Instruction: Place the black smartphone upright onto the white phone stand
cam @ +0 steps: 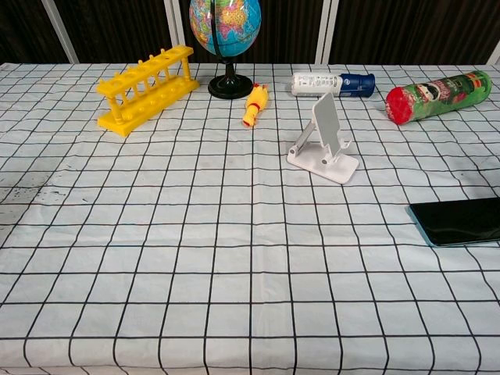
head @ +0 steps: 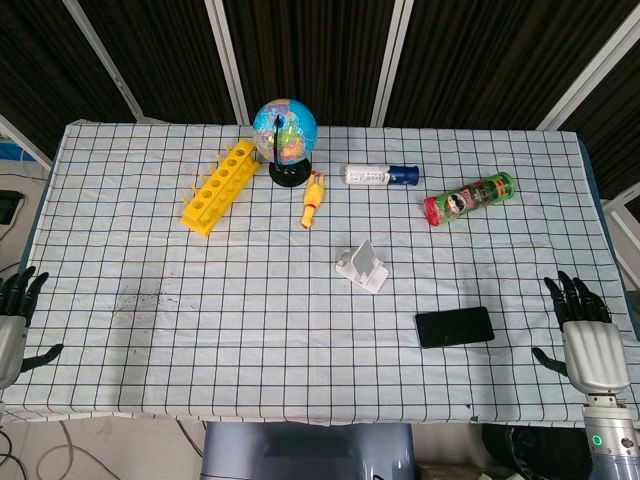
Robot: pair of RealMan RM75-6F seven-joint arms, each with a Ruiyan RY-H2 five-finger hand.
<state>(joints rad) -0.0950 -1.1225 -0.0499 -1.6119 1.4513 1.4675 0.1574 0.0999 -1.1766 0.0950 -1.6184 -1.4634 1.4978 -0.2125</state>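
The black smartphone point(head: 455, 327) lies flat, screen up, on the checkered tablecloth point(head: 250, 330), toward the robot's right and near the front edge; nothing holds it, so the task looks unstarted. Being flat with no overhang, it offers only thin edges to grip, probably needs a pinch from the sides or a slide toward the table edge. The white phone stand point(head: 362, 267) sits apart from it, further back and more to the centre, empty, its backrest tilted and its lip facing roughly the robot, so a phone would go in from the front and above. Right hand point(head: 585, 330) hovers at the right table edge, near the phone but not touching, fingers spread, holding nothing; it is the closer hand, likely the one to use. Left hand point(head: 15, 318) is at the far left edge, partly cut off, fingers apart, also empty. Open cloth between phone and stand, no obstacle in that lane. Behind the stand: yellow rubber chicken point(head: 314, 198), white and blue bottle point(head: 381, 175), green chip can point(head: 469, 198) lying on its side, globe point(head: 285, 140), yellow tube rack point(head: 220, 187), all well back of the stand, can nearest on the right. Chest view cuts the phone at the right frame edge.
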